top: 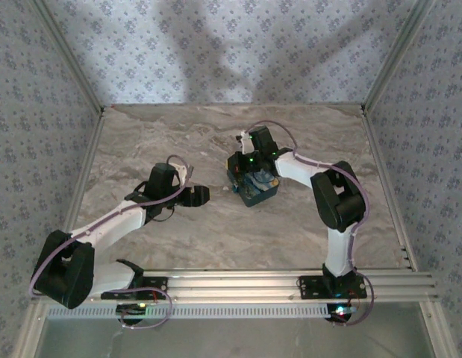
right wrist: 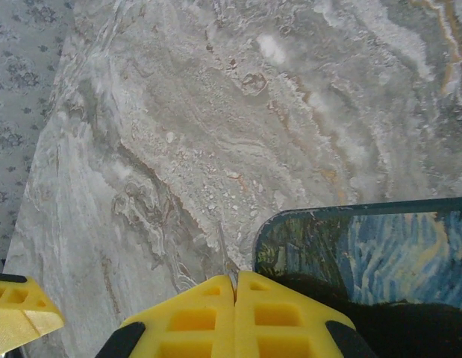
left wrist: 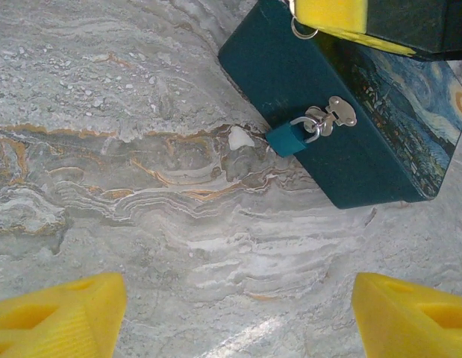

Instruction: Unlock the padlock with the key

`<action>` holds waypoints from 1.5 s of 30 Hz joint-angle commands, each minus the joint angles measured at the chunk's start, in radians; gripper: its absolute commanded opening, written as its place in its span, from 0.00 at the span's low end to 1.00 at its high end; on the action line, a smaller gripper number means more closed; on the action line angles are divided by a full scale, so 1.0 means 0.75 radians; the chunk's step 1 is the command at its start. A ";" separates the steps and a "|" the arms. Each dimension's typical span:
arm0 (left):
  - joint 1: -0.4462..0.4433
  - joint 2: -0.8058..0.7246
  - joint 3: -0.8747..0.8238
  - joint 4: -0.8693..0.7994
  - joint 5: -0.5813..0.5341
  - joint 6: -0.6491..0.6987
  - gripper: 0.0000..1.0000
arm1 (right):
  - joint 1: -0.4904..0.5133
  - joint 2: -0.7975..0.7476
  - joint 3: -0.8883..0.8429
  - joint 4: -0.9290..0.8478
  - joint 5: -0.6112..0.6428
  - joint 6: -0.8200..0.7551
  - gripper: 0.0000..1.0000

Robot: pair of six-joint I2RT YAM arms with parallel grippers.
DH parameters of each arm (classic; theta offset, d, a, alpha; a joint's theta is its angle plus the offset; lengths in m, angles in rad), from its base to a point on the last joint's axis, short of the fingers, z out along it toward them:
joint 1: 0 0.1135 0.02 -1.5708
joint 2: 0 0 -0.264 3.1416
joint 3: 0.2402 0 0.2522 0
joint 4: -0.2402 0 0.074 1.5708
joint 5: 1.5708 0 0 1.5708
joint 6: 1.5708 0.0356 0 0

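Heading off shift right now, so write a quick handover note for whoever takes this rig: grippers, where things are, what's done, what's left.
Left gripper: open, empty, hovering over the table, facing the padlock.
Right gripper: shut, above the printed box. A small metal ring shows at its fingertips; it may belong to the key, but that cannot be confirmed.
Padlock: hangs from the clasp on the box's side. Its shackle looks closed, with no key in it.
Done: nothing on the lock yet.
Left: bring the key to the padlock, insert, turn, free the shackle.
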 commanded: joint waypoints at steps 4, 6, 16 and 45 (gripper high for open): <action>-0.029 -0.039 -0.034 0.002 -0.001 0.052 0.80 | 0.051 0.033 -0.071 -0.064 -0.037 -0.012 0.00; -0.039 -0.035 -0.030 0.000 -0.001 0.061 0.80 | 0.063 0.026 -0.083 -0.056 -0.053 -0.002 0.00; -0.112 -0.047 -0.122 0.115 0.003 0.095 0.79 | 0.112 -0.090 -0.112 -0.043 -0.097 0.012 0.00; -0.205 0.526 -0.003 0.688 0.114 0.165 0.75 | -0.116 -0.567 -0.658 -0.073 0.060 0.026 0.00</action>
